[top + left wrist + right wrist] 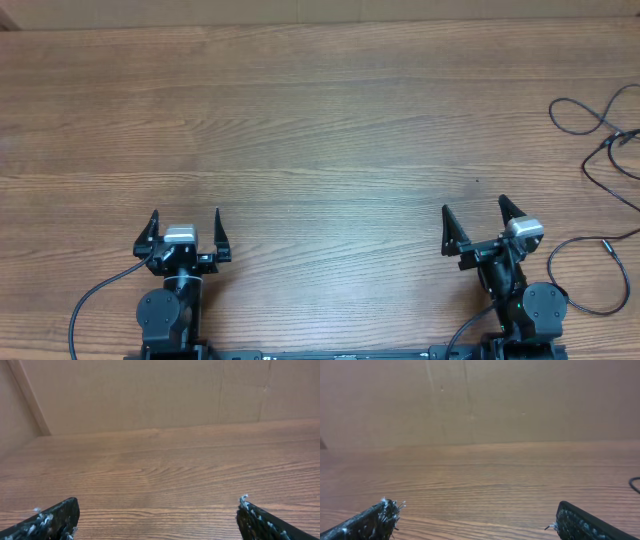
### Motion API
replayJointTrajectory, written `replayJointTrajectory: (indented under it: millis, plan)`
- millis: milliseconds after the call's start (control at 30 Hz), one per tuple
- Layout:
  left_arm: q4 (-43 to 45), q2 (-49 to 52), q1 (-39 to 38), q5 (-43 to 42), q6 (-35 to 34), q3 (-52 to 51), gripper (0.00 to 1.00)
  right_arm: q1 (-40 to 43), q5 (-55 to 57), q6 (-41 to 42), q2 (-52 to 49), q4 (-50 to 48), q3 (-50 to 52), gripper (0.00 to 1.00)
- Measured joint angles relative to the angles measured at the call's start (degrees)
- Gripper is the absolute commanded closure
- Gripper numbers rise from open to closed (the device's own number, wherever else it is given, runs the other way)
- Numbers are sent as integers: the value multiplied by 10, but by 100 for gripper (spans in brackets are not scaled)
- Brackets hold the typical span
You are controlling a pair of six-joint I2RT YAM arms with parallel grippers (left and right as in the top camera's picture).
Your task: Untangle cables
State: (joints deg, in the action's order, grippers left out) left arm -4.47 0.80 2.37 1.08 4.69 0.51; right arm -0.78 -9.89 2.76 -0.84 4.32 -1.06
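The wooden table (320, 120) is taking up basically the whole shot, with a plain tan wall (150, 395) standing along its 12 o'clock edge. Both arms are sitting at 6 o'clock. The left gripper (186, 215) and right gripper (474, 205) are both spread wide, gripping nothing. The cables (610, 143) are sprawling loose at 3 o'clock, running roughly 12-to-6 along the table edge, with the lowest loop curling just beside the right arm. Bare wood is lying between the cables and the right gripper.
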Motion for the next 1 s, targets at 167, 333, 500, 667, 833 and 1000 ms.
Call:
replayJointTrajectory:
  millis: [167,333,500,667,833,1000]
  plan:
    - [0,0,0,0,0,0,0,2,12,0,0,0,0,0]
    - [0,0,0,0,0,0,0,12,14,0,0,0,0,0]
    - [0,0,0,0,0,0,0,12,14,0,0,0,0,0]
    - [0,0,0,0,0,0,0,12,14,0,0,0,0,0]
    - [0,0,0,0,0,0,0,12,14,0,0,0,0,0]
    - [0,0,0,0,0,0,0,12,14,0,0,0,0,0]
